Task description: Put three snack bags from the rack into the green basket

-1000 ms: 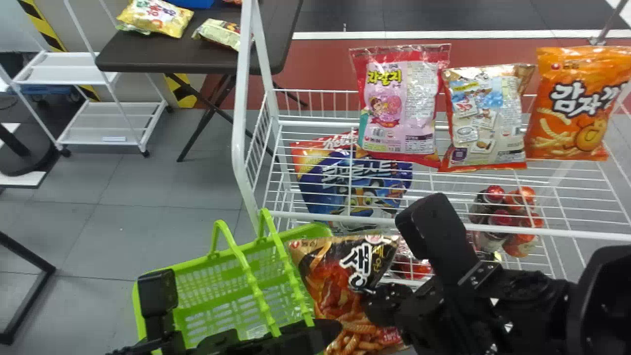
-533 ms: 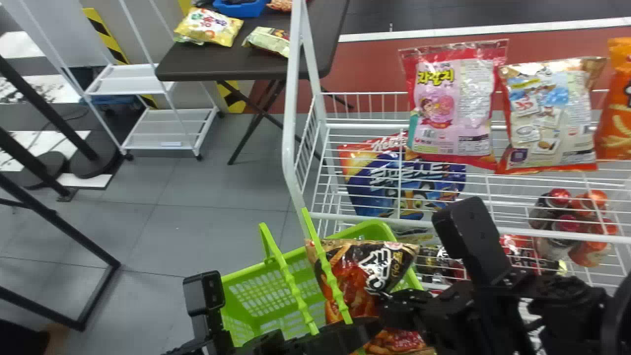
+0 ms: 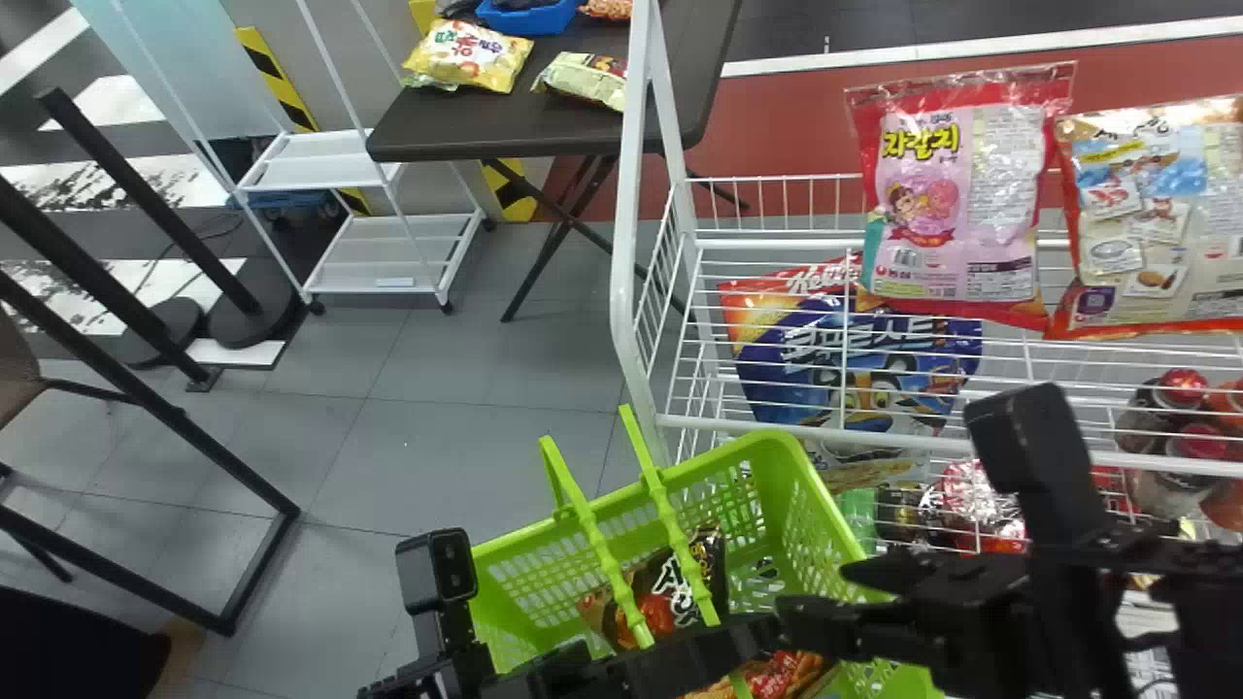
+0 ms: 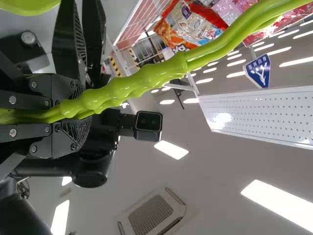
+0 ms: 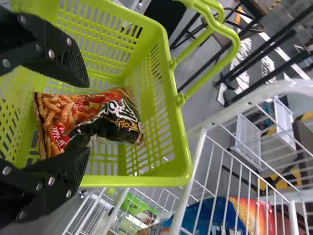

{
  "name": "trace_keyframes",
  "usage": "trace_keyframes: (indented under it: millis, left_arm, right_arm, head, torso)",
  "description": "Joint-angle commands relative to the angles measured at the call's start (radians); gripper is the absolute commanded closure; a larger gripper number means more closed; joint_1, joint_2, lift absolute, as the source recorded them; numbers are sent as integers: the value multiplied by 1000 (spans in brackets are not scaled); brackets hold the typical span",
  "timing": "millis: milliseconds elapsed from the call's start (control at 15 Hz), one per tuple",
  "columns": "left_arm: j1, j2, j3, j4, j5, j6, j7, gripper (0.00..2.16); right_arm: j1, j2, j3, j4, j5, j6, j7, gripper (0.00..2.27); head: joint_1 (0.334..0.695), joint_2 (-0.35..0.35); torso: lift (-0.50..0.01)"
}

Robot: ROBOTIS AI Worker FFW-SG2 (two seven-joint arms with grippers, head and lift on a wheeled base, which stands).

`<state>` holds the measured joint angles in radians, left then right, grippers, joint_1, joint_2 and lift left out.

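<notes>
As the left gripper (image 4: pixel 82 105) is apparently steadying the basket (image 5: pixel 183 152) by its pinched handles (image 4: pixel 134 85), the right gripper (image 5: pixel 89 116) is gaping, empty.

Bright white light comes from rectangular ceiling lights (image 4: pixel 277 203) high above the green basket (image 3: pixel 777 451). Pale highlights run along the basket's glossy handle (image 4: pixel 128 87). Beyond the basket and to its right, glare whitens patches of the pink snack bag (image 3: pixel 932 199); left of it, the grey floor (image 3: pixel 466 437) looks softly, evenly lit.
</notes>
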<state>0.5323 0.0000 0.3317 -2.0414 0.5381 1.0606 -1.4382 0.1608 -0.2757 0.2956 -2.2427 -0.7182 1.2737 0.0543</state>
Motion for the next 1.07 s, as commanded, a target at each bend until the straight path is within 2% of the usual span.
trace_keyframes:
  millis: [0, 67, 133, 333, 400, 667, 867, 1000]
  left_arm:
    - [0, -3, 1, 0, 0, 3, -1, 2145]
    - [0, -3, 4, 0, 0, 3, -5, 2145]
    - [0, -3, 6, 0, 2, 3, -5, 2145]
    - [-1, -3, 9, 12, 23, 3, -25, 2145]
    - [-8, -3, 13, 27, 36, 3, -33, 2145]
    - [-14, -3, 33, 67, 77, 9, -59, 2145]
    - [-23, -3, 63, 112, 152, 52, -100, 2145]
    - [-26, -3, 73, 113, 148, 52, -99, 2145]
  right_arm:
    - [-9, -14, -73, 3, 40, -72, 4, 29]
    - [-15, -30, -115, 5, 63, -115, 4, 29]
    - [-18, -42, -151, 12, 91, -155, 2, 29]
    - [-29, -68, -227, 74, 164, -271, -8, 29]
    - [-37, -73, -240, 98, 177, -302, -8, 29]
    - [-93, -88, -254, 249, 250, -507, -8, 29]
    - [-159, -82, -225, 390, 298, -636, -2, 29]
    - [-190, -74, -205, 446, 321, -701, -5, 29]
  head:
    - [695, 268]
    - [695, 248]
    - [695, 180]
    - [695, 65]
    - [695, -5]
    - [695, -104]
    - [695, -132]
    - [695, -133]
  torso:
    - [0]
    - [0]
    - [0]
    - [0]
    - [0]
    - [0]
    - [0]
    - [0]
